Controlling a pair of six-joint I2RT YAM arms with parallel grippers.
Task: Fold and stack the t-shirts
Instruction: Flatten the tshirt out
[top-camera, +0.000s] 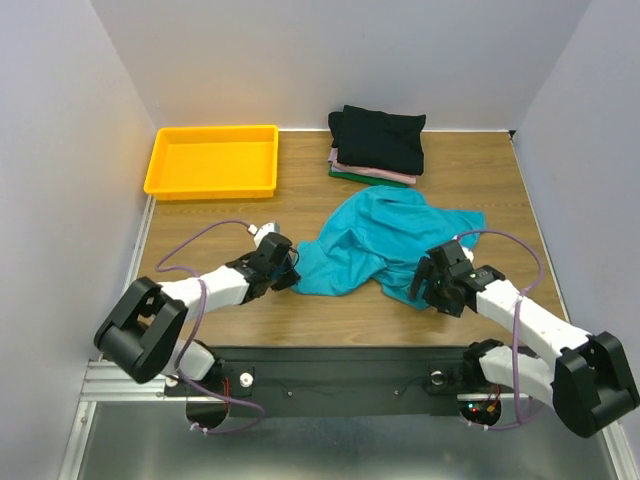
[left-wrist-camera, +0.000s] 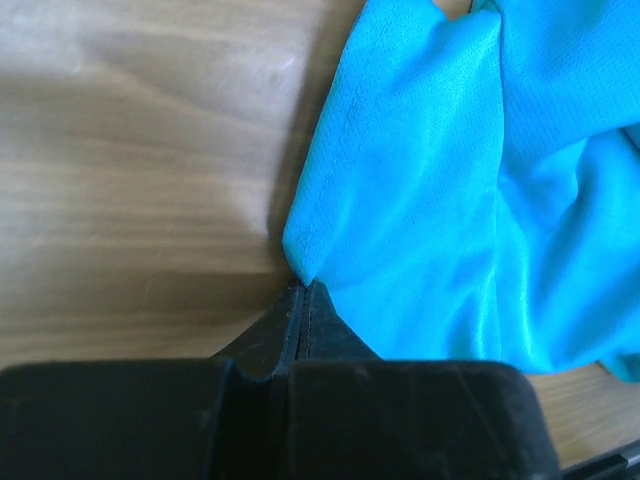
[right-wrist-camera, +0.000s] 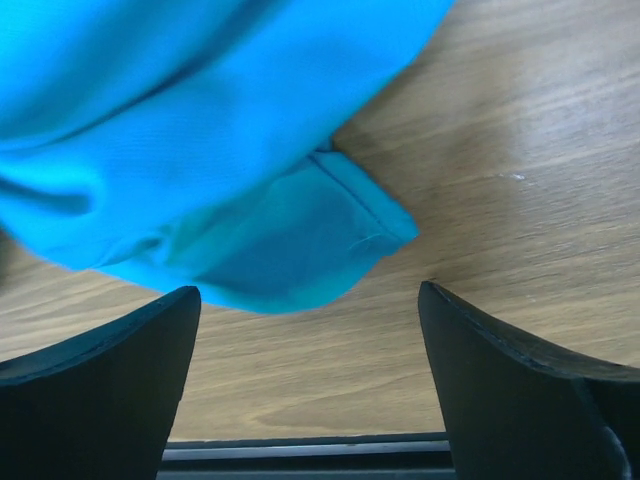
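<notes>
A crumpled teal t-shirt (top-camera: 372, 240) lies in the middle of the table. My left gripper (top-camera: 289, 272) is at its near-left edge, jaws shut on a hemmed corner of the cloth (left-wrist-camera: 305, 262). My right gripper (top-camera: 418, 282) sits at the shirt's near-right edge, jaws wide open. A hemmed flap of the teal shirt (right-wrist-camera: 300, 240) lies just ahead of its fingers, and only bare wood lies between them. Folded t-shirts are stacked at the back: black (top-camera: 378, 137) on top, pale pink (top-camera: 372, 172) and dark green (top-camera: 368, 179) edges below.
A yellow plastic tray (top-camera: 212, 160) stands at the back left. White walls close in the table on the left, back and right. A black rail (right-wrist-camera: 300, 452) runs along the near edge of the table.
</notes>
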